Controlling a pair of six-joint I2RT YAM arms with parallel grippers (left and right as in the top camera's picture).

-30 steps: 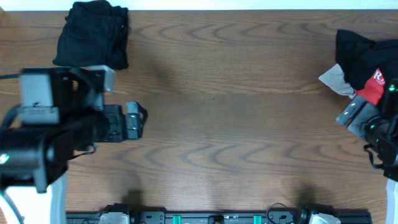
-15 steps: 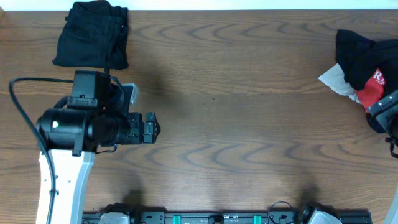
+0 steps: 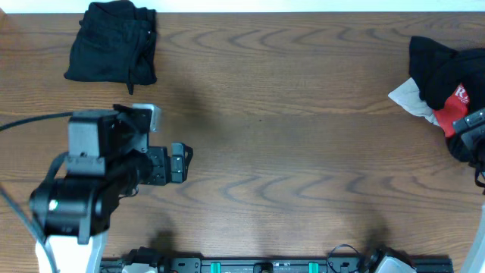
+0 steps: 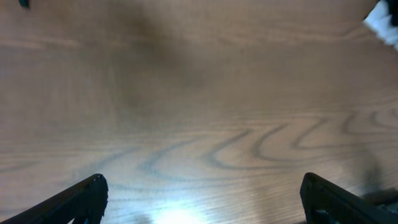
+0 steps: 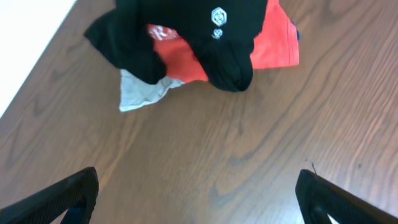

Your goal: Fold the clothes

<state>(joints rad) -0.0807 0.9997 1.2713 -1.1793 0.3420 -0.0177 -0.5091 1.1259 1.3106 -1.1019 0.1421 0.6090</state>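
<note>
Left gripper [image 3: 182, 161] and right gripper [image 5: 196, 190] splayed wide, empty; trousers [image 3: 112, 44] in a compact folded bundle at far-left corner (folding seemingly complete), crumpled black-and-red garment still left at far right.

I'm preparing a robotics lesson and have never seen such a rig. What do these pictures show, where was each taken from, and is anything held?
Two robot arms work at a brown wooden table. One picture looks straight down from above. The other two come from a camera on each wrist, so the dark tips in their lower corners are that arm's own fingers. The left tool is open over bare wood, holding nothing. The right tool is open and empty too, facing a crumpled black-and-red garment with white lettering and a small pale grey cloth peeking out from under it. A plain all-black soft garment lies bundled at the overhead view's top-left corner.
</note>
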